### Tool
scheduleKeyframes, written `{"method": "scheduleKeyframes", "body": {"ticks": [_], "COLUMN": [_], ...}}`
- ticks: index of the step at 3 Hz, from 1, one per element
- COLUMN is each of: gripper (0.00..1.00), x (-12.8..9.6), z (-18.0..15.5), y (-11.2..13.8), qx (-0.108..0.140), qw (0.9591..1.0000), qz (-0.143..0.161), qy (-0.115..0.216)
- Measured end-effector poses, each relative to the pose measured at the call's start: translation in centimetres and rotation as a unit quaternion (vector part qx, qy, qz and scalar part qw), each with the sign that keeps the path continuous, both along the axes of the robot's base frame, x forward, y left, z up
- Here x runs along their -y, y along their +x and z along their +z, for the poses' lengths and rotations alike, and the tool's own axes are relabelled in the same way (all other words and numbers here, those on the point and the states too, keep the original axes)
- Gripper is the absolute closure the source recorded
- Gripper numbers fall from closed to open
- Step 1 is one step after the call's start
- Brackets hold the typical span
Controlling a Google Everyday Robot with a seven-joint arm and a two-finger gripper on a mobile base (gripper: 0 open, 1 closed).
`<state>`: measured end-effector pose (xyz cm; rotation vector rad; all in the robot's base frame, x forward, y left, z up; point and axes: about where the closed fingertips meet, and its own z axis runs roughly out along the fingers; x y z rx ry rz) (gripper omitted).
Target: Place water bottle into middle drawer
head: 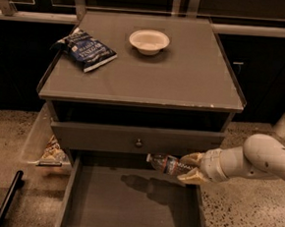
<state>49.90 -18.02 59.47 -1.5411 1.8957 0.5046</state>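
The gripper (186, 167) is reaching in from the right, at the end of a pale arm (257, 159), and is hanging over the right rear part of the middle drawer (120, 213), just below and in front of the closed drawer front (96, 136) that is carrying a small round knob (138, 143). Its two tan fingers (192, 159) are closing from above and below on the base end of the water bottle (164, 163), which they are gripping firmly. The bottle is lying roughly level in the air, with its white cap pointing left toward the knob and its body clear of the drawer floor; it is casting a dark shadow on the grey floor beneath it. The middle drawer is standing pulled out toward the camera, its flat floor and thin side walls showing. On the cabinet top (184, 84) a white bowl (149, 40) is sitting near the rear centre, and a blue snack bag (86, 49) is lying well apart from it at the left rear. A clear bin (36, 136) is hanging at the cabinet's left side and is holding a small packet (52, 151).
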Motion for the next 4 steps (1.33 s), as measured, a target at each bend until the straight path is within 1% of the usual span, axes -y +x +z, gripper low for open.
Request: {"method": "scheduleKeyframes", "body": {"ticks": [1, 2, 3, 4], "gripper": [1.00, 1.00, 1.00, 1.00], "x": [-1.2, -3.2, -4.3, -4.4], "z": [-3.8, -8.2, -12.5, -12.5], "y": [0.2, -0.1, 0.1, 0.1], "qx": [-0.020, -0.038, -0.033, -0.033], "qw": [0.9998, 0.9992, 0.9989, 0.9989], "qz": [0.001, 0.010, -0.001, -0.001], "qy": [0.008, -0.009, -0.033, -0.033]}}
